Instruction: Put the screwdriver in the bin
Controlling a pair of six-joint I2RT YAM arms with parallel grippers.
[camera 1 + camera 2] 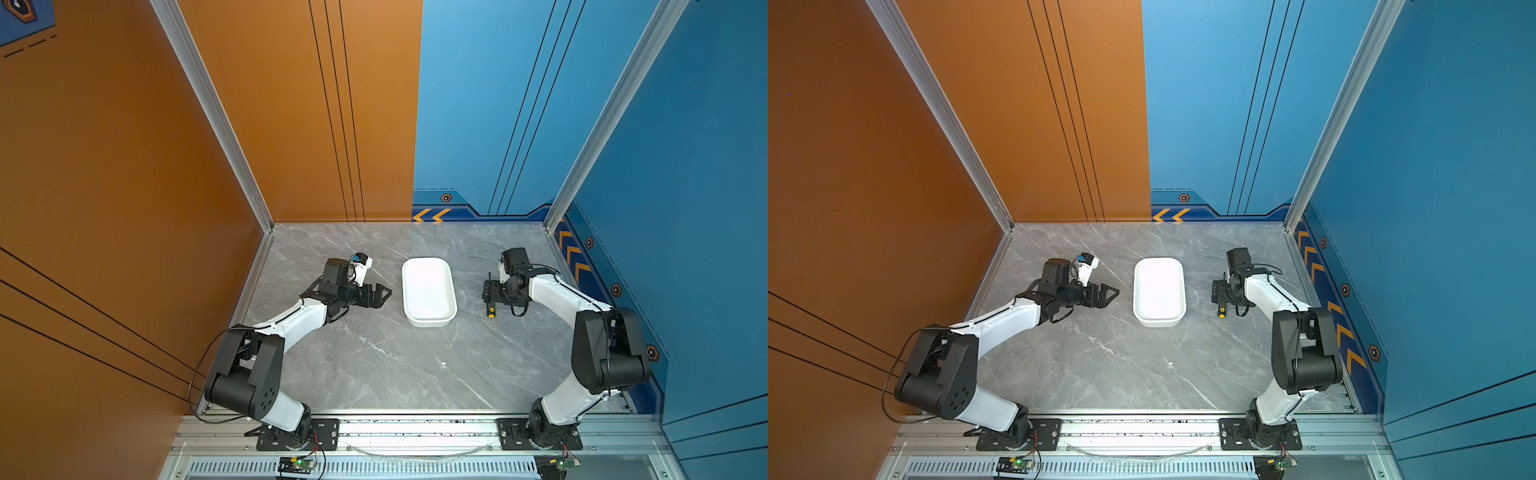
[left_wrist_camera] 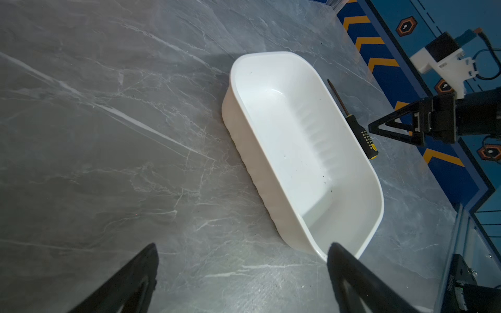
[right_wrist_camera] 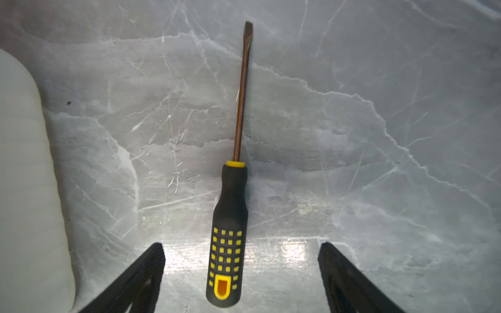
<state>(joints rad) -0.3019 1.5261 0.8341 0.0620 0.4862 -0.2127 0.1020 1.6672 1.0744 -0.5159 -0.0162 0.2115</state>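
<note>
The screwdriver (image 3: 230,230) has a black handle with yellow dots and a thin shaft. It lies flat on the grey marble table just right of the bin, as both top views show (image 1: 491,309) (image 1: 1222,311) and the left wrist view too (image 2: 360,130). My right gripper (image 3: 241,246) is open and points down over the handle (image 1: 491,291) (image 1: 1221,291), one finger on each side with gaps. The bin (image 1: 428,260) (image 1: 1158,260) (image 2: 271,54) (image 3: 21,162) is a white tray, and nothing lies in it. Left of the bin, my left gripper (image 1: 384,293) (image 1: 1113,293) (image 2: 242,246) is open with nothing between its fingers.
An orange wall (image 1: 124,208) closes the left side, and blue walls (image 1: 685,208) close the back right and the right side. An aluminium rail (image 1: 415,428) carrying both arm bases runs along the table's front edge. The right arm's elbow (image 1: 602,353) stands close to the right wall.
</note>
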